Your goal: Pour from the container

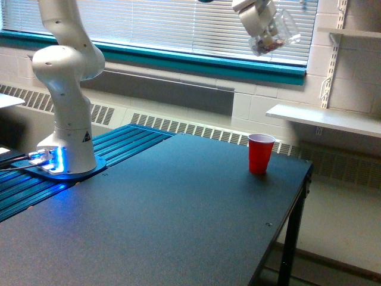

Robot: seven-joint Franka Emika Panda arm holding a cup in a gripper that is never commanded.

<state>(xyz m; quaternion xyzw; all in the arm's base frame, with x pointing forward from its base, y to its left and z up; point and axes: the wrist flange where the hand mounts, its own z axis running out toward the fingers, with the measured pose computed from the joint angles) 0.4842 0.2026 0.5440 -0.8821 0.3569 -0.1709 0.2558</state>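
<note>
A dark, matte tabletop (pixel 178 202) stands before a window with white slatted blinds (pixel 178 24) and a teal sill, as we see it from the exterior view. Near the tabletop's far right corner stands an opaque red plastic cup (pixel 260 153), upright, tapered, its mouth open; we cannot tell what it holds. High above it, at the top of the frame and well clear of the surface, the white arm's gripper (pixel 266 27) clasps the container (pixel 275 36), a colourless see-through plastic cup, tilted, with reddish-white bits visible inside. The container sits slightly toward the exterior view's right of the red cup. At the tabletop's left edge, the arm's smooth white base (pixel 65 143) rests on a ribbed blue plate, glowing blue.
</note>
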